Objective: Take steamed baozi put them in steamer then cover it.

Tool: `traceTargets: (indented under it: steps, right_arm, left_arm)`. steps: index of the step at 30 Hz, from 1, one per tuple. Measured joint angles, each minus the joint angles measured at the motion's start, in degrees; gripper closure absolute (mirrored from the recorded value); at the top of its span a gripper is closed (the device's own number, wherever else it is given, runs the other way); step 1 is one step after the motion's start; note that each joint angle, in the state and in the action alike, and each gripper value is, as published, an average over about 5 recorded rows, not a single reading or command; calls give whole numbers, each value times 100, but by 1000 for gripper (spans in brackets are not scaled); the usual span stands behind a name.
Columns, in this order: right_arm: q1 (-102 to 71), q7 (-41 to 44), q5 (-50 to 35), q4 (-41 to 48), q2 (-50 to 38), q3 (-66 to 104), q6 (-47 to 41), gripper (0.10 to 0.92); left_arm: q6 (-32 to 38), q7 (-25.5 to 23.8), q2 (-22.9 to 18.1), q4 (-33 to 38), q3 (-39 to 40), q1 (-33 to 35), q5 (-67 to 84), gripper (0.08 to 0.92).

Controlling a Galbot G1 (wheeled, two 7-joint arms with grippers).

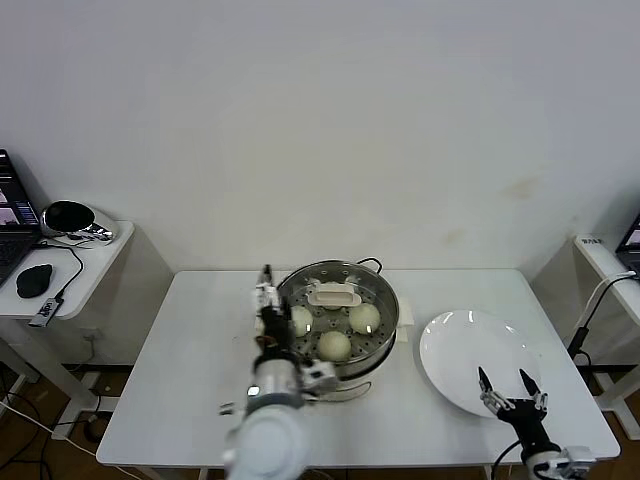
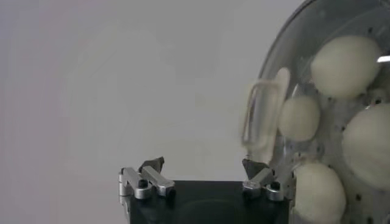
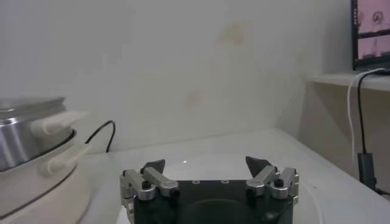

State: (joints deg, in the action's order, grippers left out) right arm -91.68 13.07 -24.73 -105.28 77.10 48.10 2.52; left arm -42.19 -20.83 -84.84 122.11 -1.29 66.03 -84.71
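Observation:
The steamer (image 1: 340,362) stands mid-table on its white base. The glass cover (image 1: 378,300) lies on it, its cream handle (image 1: 333,295) at the centre. Three baozi (image 1: 334,346) show through the glass in the head view. The left wrist view shows all four baozi (image 2: 344,64) under the cover (image 2: 286,91). My left gripper (image 1: 266,300) is open and empty at the steamer's left side; in its own view (image 2: 204,167) one fingertip (image 2: 253,165) is close to the handle's (image 2: 262,119) end. My right gripper (image 1: 508,385) is open and empty over the front of the white plate (image 1: 465,345).
The steamer's side (image 3: 24,125) and white base (image 3: 36,182) show in the right wrist view, with a black cable (image 3: 100,131) behind. A side table (image 1: 60,265) with a mouse and headset stands to the left. Another shelf (image 1: 605,255) stands to the right.

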Motion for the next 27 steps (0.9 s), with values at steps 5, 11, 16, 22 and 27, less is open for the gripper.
traceTargets:
  steps: [5, 11, 16, 22, 27]
  right_arm:
    - [-161, -92, 113, -260, 2, -177, -8, 203]
    - [-276, -292, 179, -499, -71, -490, -125, 203]
    - [-417, -451, 215, -661, -166, -655, -175, 203]
    - [-614, -558, 236, -768, -250, -766, -185, 203]
    - [-692, -619, 318, -789, -236, -814, -158, 203]
  left_arm:
    - [47, 449, 163, 451, -1095, 467, 1697, 177]
    - [814, 909, 260, 639, -2484, 1285, 3975, 177]
    - [1813, 1170, 244, 588, -3145, 2022, 5725, 177]
    - [2598, 1331, 170, 368, -3466, 2710, 7441, 177]
    - [2868, 1408, 165, 252, -3617, 3093, 8381, 177]
